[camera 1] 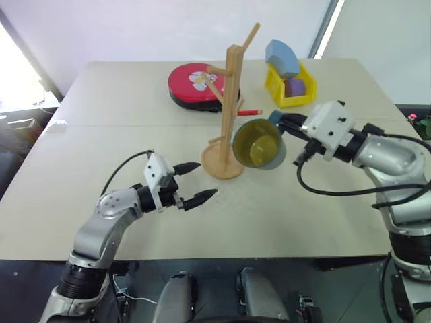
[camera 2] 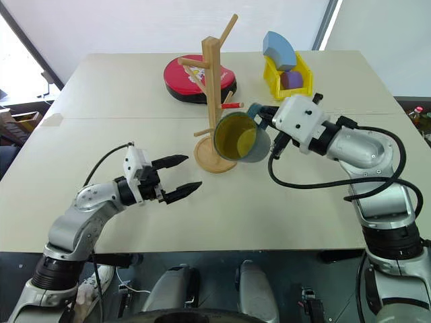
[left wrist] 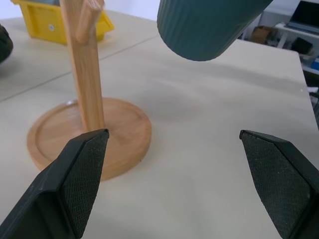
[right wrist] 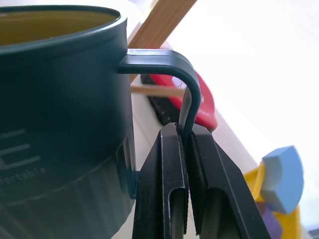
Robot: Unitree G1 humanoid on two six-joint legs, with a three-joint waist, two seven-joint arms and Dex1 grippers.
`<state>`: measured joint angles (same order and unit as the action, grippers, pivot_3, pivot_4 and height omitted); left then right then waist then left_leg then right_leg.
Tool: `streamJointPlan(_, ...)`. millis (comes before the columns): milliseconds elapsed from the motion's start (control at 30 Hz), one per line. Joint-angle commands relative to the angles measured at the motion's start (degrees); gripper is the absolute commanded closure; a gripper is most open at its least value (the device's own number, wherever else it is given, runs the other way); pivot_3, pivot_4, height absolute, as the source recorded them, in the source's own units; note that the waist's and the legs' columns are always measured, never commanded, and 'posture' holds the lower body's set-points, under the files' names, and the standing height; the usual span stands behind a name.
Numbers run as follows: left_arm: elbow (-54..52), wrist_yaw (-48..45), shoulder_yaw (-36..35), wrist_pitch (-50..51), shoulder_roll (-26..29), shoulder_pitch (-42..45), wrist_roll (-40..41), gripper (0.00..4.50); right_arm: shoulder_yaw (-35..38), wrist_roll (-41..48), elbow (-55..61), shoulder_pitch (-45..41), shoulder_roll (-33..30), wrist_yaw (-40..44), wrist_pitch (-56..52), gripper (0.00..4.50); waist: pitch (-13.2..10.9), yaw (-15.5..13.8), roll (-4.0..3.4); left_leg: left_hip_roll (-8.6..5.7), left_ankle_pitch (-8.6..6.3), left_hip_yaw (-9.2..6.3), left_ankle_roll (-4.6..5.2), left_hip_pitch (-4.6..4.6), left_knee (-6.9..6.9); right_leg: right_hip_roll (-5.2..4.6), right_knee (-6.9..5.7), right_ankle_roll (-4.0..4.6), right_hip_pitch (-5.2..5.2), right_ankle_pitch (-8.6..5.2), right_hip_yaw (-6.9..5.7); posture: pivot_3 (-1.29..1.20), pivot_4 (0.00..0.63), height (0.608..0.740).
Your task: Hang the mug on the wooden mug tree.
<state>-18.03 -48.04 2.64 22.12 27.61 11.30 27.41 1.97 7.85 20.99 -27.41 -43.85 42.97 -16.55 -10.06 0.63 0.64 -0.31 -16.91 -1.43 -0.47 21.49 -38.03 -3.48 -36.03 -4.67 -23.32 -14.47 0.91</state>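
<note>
- Starting on the left: the left gripper (camera 1: 201, 182) hangs just above the table (camera 1: 121, 101) with its jaws spread and nothing in them, pointed at the round base of the wooden mug tree (camera 1: 229, 114). If the tree gets bumped it isn't bracing anything yet, so the tree could slide or tip.
- Middle bit: the mug (camera 1: 258, 142) is up in the air, roughly upright but tilted, with the yellow mouth facing up toward the camera, right beside the tree's post and above its base. Swinging it in carelessly could knock a peg.
- Over on the right: the right gripper (right wrist: 185, 149) is pinched tight on the mug's loop handle only, body hanging off to one side. That thin grip looks like it could let the mug swivel or slip, and the fingers may block the peg from threading the loop.
</note>
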Motion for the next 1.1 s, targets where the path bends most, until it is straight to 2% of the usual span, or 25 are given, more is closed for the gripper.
streamJointPlan(33, -3.13, -0.56, -2.72, 1.18, 1.12, 1.35, 3.32, 0.00, 0.13, 0.04, 0.33, -2.63, -0.47, 0.28, -0.45, 4.46, 0.00, -0.01, 0.00, 0.00, 0.00, 0.00, 0.00, -0.01, 0.00, 0.00, 0.00, 0.00, 0.00, 0.00, 0.00, 0.00, 0.150, 0.735)
streamJointPlan(300, -5.58, -0.48, -7.25, 5.45, 3.84, 3.96, 9.68, 0.00, -2.55, -2.04, -3.15, -7.75, -0.69, 1.33, -0.30, 4.46, -0.01, 0.02, 0.01, -0.01, 0.00, 0.02, 0.00, 0.00, 0.00, -0.01, 0.02, -0.01, 0.00, 0.00, 0.01, 0.00, 0.150, 0.735)
streamJointPlan(633, -5.63, 0.02, -8.48, 6.23, 5.10, 4.88, 11.46, 0.00, -8.00, -5.45, -7.65, -12.75, 1.64, 1.46, -0.23, 4.46, -0.01, 0.06, 0.00, -0.01, 0.00, 0.02, 0.00, 0.01, 0.01, 0.00, 0.01, -0.01, -0.01, 0.01, 0.00, 0.00, 0.150, 0.735)
streamJointPlan(967, -6.86, 1.23, -8.34, 6.31, 5.06, 3.97, 12.04, 0.00, -10.10, -8.23, -9.84, -14.44, 2.83, 1.80, -0.29, 4.46, -0.01, 0.03, 0.00, -0.01, 0.00, 0.02, 0.00, 0.03, 0.01, -0.02, 0.02, -0.07, -0.01, 0.04, 0.00, 0.00, 0.150, 0.735)
streamJointPlan(1067, -6.88, 1.39, -8.29, 6.32, 5.00, 3.98, 12.00, 0.00, -9.63, -8.44, -9.75, -14.80, 3.21, 1.33, -0.28, 3.44, -0.01, 0.03, 0.00, -0.01, 0.00, 0.01, 0.00, 0.02, 0.01, -0.02, 0.02, -0.06, -0.01, 0.04, 0.00, 0.00, 0.150, 0.735)
streamJointPlan(1100, -6.77, 1.40, -8.27, 6.30, 4.98, 4.03, 11.98, 0.00, -9.36, -8.80, -9.80, -14.97, 3.27, 0.89, -0.04, 2.97, -0.01, 0.03, 0.00, -0.01, 0.00, 0.01, 0.00, 0.02, 0.01, -0.02, 0.02, -0.06, -0.01, 0.03, 0.00, 0.00, 0.150, 0.735)
